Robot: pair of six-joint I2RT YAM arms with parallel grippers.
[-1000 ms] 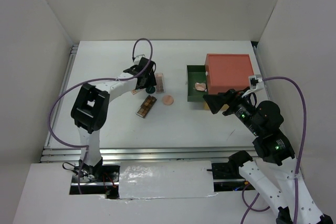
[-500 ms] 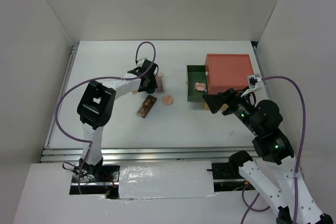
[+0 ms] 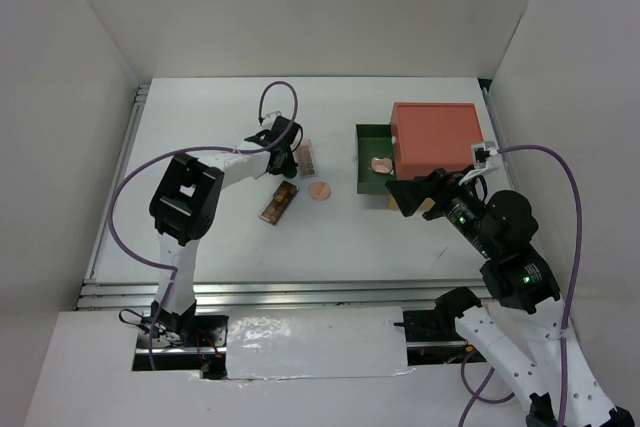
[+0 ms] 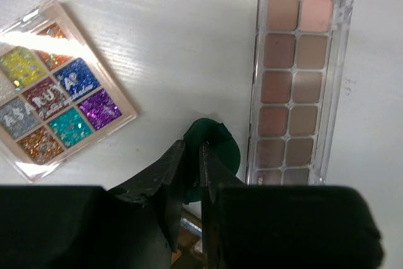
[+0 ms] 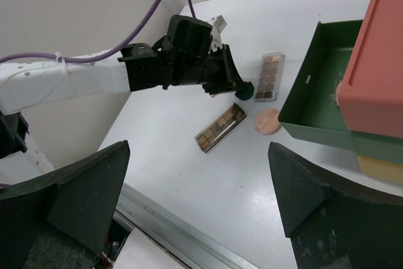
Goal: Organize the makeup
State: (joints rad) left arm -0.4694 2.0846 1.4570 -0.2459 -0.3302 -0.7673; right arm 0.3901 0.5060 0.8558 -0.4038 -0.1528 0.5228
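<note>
My left gripper (image 4: 192, 150) (image 3: 285, 161) is shut on the round dark green makeup sponge, which is pinched between the narrow jaws. A nude eyeshadow palette (image 4: 299, 86) (image 3: 306, 157) lies just right of it. A glitter palette (image 4: 53, 89) lies to its left. A brown palette (image 3: 280, 201) (image 5: 220, 126) and a peach-pink compact (image 3: 319, 190) (image 5: 267, 120) rest on the table nearer me. My right gripper (image 5: 198, 200) (image 3: 415, 194) hovers open and empty beside the box.
A box with a red top (image 3: 436, 137) stands at the right, its green drawer (image 3: 364, 179) (image 5: 315, 61) pulled out with a peach item (image 3: 381, 164) inside. White walls enclose the table on three sides.
The left jaws have closed in on the dark green makeup sponge, and that gripper shifted slightly right toward the nude palette. The right arm has not moved.
</note>
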